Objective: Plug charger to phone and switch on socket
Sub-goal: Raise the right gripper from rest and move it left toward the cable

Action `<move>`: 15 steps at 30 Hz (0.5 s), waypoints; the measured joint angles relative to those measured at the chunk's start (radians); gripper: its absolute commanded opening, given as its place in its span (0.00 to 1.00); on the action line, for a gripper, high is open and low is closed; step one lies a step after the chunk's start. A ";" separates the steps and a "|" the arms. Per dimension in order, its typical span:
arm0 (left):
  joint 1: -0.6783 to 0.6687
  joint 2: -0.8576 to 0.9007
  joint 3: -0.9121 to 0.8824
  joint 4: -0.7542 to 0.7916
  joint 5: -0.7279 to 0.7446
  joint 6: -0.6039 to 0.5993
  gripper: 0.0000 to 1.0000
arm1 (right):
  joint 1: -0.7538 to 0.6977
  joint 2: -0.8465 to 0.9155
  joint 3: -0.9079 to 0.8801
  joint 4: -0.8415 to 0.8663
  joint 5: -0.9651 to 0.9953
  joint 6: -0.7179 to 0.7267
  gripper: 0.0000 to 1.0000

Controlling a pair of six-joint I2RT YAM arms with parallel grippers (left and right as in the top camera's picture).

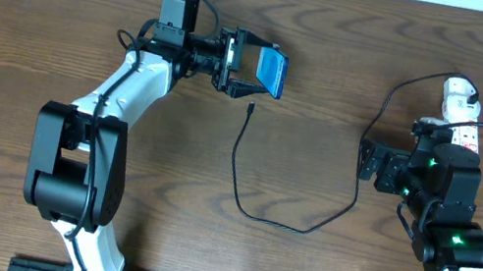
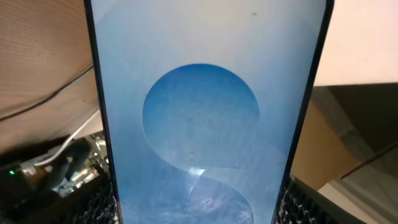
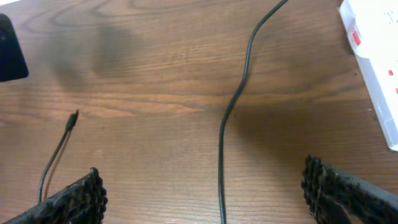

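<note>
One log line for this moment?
left tool: gripping slim blue-screen phone | right tool: open, empty | thin black charger cable: loose, not in phone

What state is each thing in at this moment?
phone, screen lit, held off the table, charger not in it.
charger, slack on the table, tip free beside the phone.
socket, flat on the table; switch position cannot be told.
left pincer, shut on the phone.
right pincer, open, empty, low over the charger.

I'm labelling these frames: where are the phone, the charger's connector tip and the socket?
phone (image 1: 273, 71), overhead view, blue screen.
charger (image 3: 72, 119), right wrist view, its connector tip.
socket (image 3: 380, 74), right wrist view, white casing.
</note>
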 measured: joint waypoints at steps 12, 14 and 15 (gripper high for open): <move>0.000 0.000 0.000 0.000 0.000 -0.145 0.65 | 0.000 0.004 0.005 -0.014 -0.089 0.000 0.99; 0.000 0.000 0.000 0.000 0.000 -0.156 0.65 | 0.000 0.021 0.023 -0.043 -0.106 0.000 0.99; 0.000 0.000 0.000 0.000 0.000 -0.160 0.65 | 0.000 0.032 0.036 -0.063 -0.113 0.000 0.99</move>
